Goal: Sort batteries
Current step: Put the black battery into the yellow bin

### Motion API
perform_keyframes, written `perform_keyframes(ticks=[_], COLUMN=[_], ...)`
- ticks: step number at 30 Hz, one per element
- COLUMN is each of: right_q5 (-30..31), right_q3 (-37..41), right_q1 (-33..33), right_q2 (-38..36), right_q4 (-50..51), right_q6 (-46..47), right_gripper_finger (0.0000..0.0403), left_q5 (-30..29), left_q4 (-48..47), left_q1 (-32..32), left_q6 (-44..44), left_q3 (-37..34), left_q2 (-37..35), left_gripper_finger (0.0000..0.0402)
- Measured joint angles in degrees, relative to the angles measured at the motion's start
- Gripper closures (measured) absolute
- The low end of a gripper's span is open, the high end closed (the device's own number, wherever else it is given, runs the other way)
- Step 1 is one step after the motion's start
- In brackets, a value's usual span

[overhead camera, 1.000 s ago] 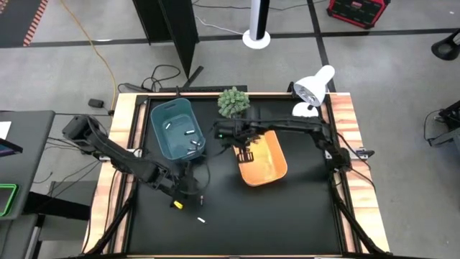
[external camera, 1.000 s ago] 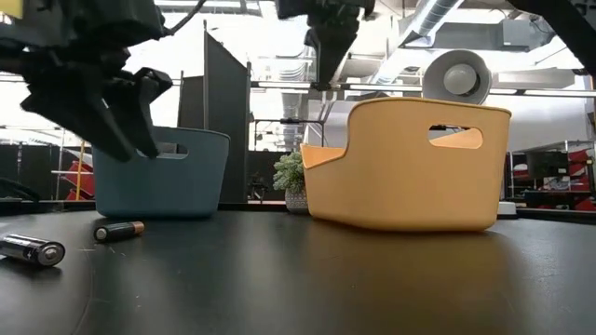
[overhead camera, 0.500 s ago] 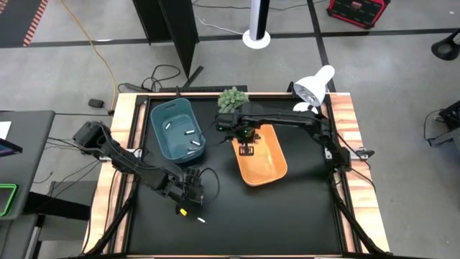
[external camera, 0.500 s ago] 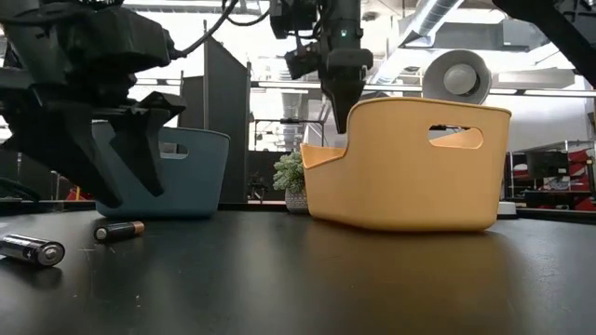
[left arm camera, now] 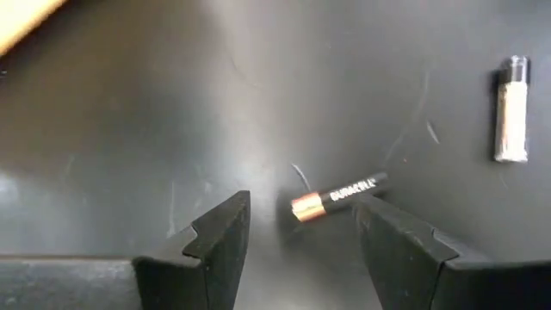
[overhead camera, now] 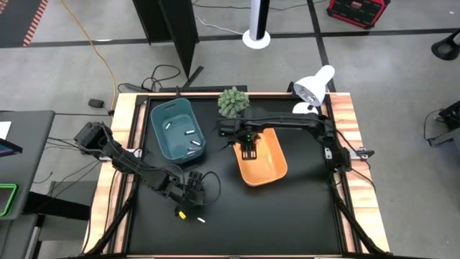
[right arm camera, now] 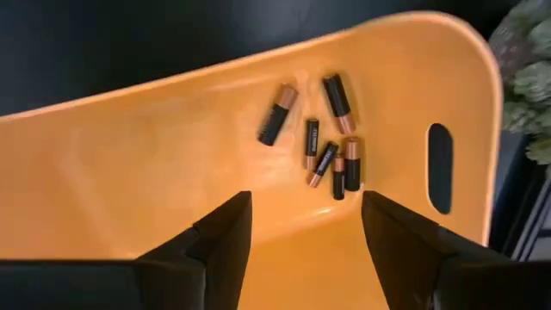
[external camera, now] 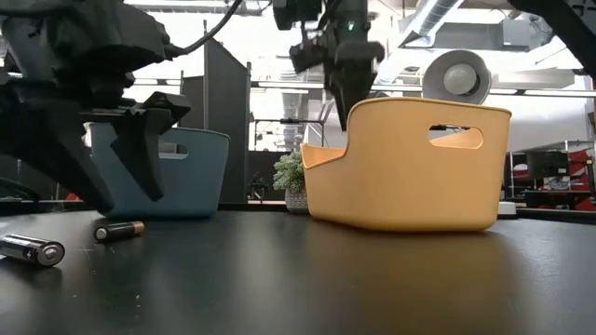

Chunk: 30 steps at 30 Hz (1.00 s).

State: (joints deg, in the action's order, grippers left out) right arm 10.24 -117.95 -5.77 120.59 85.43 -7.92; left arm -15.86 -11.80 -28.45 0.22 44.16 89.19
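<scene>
A black table top (overhead camera: 287, 216) with wooden edges stands on grey floor, lamp (overhead camera: 314, 85) and small plant (overhead camera: 233, 102) at its far edge. The left gripper (left arm camera: 301, 228), jaws wide, hovers over a black-and-copper battery (left arm camera: 338, 195); a pale battery (left arm camera: 511, 112) lies beside it. Only the right wrist view shows six black-and-copper batteries (right arm camera: 314, 142) inside the orange bin (right arm camera: 172, 155), under the wide-open, empty right gripper (right arm camera: 306, 228). Pale ones lie in the teal bin (overhead camera: 176, 128).

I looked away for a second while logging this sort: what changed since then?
The left gripper came down, open, around the black battery on the table. The right gripper opened over the orange bin, nothing between its fingers. Bins, the pale battery and plant stayed put.
</scene>
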Motion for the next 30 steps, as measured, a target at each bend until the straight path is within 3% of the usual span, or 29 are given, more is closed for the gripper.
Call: perform_keyframes(ticks=[8, 17, 30], right_q5=[0.1, 0.5, 8.3], right_q3=[0.0, 0.0, 0.0], right_q1=[6.5, 17.7, 29.6], right_q2=[-7.2, -13.2, -14.1], right_q4=[-3.1, -7.3, -8.4], right_q6=[3.1, 8.4, 16.6], right_gripper_finger=[0.0183, 0.0192, 0.0192], left_q5=[0.6, 0.9, 2.8], left_q4=[0.3, 3.3, 0.1], left_q1=[-0.6, -0.9, -0.7], left_q6=[3.6, 16.4, 26.1], left_q3=[-0.5, -0.5, -0.5], left_q2=[0.0, 0.0, 0.0], left_gripper_finger=[0.0201, 0.0201, 0.0207])
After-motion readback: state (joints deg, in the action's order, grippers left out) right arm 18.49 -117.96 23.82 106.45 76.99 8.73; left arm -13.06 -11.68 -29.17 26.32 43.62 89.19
